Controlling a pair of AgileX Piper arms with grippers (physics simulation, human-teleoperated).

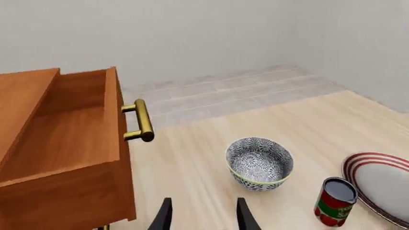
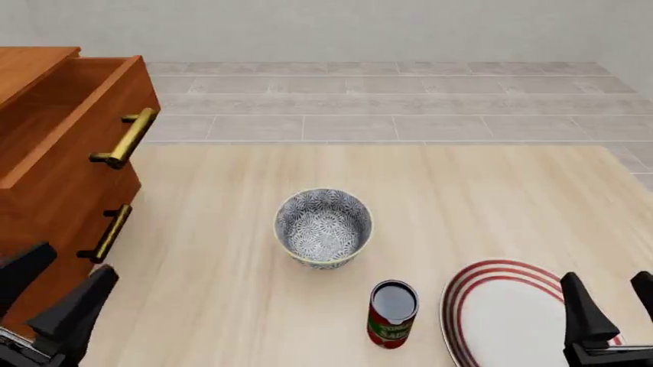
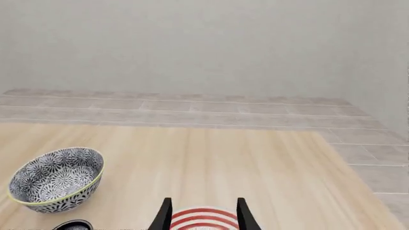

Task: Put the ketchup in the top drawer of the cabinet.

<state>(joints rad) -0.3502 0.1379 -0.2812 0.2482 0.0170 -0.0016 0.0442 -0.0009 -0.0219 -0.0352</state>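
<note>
Both tools, left point(image 2: 56, 294) and right point(image 2: 610, 300), gape wide and empty. With the top drawer point(image 2: 61, 115) open, the right tool should straddle the upright ketchup point(image 2: 392, 313) near the worktop's point(image 2: 459, 199) front edge, avoiding the plate point(image 2: 505, 310) beside it.

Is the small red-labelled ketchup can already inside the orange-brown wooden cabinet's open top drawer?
No, the red-labelled ketchup can stands upright on the pale wooden table between the patterned bowl and red-rimmed plate; the top drawer holds nothing visible.
</note>
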